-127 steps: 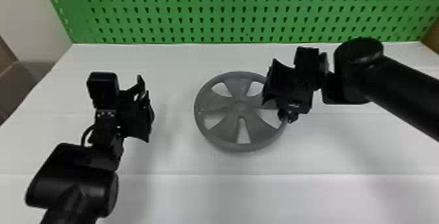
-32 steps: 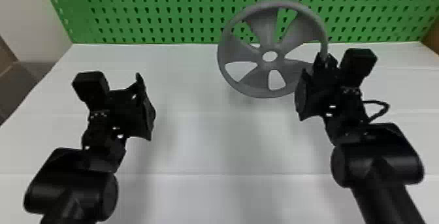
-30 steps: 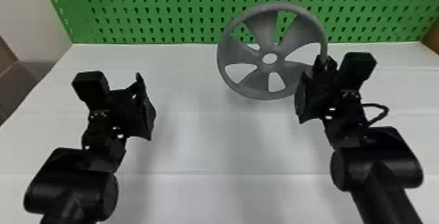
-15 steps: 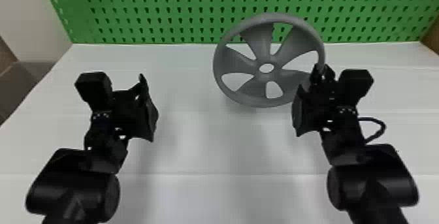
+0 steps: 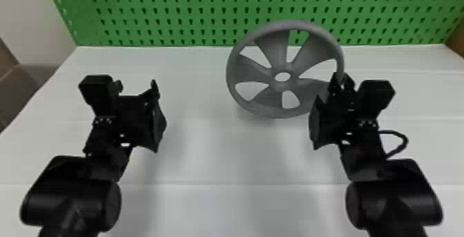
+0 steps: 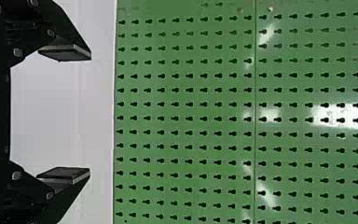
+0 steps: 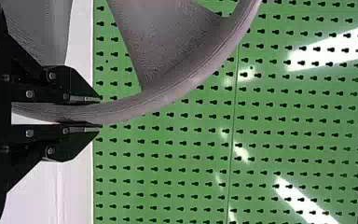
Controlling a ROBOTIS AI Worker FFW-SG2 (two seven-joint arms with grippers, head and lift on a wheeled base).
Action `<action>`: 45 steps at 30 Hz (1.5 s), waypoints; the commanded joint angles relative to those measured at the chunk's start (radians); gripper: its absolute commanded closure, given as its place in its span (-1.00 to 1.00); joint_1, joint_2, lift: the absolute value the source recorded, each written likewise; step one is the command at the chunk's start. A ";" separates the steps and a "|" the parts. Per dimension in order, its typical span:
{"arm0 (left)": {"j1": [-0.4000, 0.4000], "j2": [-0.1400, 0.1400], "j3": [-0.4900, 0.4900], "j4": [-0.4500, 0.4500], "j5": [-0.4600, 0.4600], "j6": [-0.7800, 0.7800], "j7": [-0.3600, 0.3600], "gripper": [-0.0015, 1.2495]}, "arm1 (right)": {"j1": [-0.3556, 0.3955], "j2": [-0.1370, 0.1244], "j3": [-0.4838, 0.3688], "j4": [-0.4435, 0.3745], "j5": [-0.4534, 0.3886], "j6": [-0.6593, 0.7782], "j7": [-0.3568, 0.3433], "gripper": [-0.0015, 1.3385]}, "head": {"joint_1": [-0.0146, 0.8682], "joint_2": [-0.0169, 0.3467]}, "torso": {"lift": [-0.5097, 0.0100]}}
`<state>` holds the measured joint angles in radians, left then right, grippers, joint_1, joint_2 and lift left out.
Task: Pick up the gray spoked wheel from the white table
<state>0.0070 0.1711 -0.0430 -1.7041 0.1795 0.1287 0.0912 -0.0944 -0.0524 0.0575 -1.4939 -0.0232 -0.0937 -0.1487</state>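
Pinching the wheel (image 5: 276,46) at three o'clock, the right gripper (image 5: 341,78) is likely completing the pick-up, next needing steadiness, while the left gripper (image 5: 138,86) is gaping at nine o'clock

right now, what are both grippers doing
Left black two-fingered gripper: open, holding nothing.
Right black two-fingered gripper: closed on the rim of the gray spoked wheel.

A green pegboard (image 5: 214,11) backs the white table (image 5: 207,205), bright glare streaking it, beside a pale wall (image 5: 31,15).
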 commanded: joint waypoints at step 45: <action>0.001 -0.019 0.018 0.001 -0.023 0.016 -0.002 -0.40 | -0.005 0.000 0.005 0.000 0.002 0.031 0.000 0.65 | 0.78 -0.54 | 0.65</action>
<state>0.0079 0.1518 -0.0260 -1.7042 0.1573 0.1428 0.0883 -0.0963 -0.0499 0.0595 -1.4940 -0.0215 -0.0660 -0.1487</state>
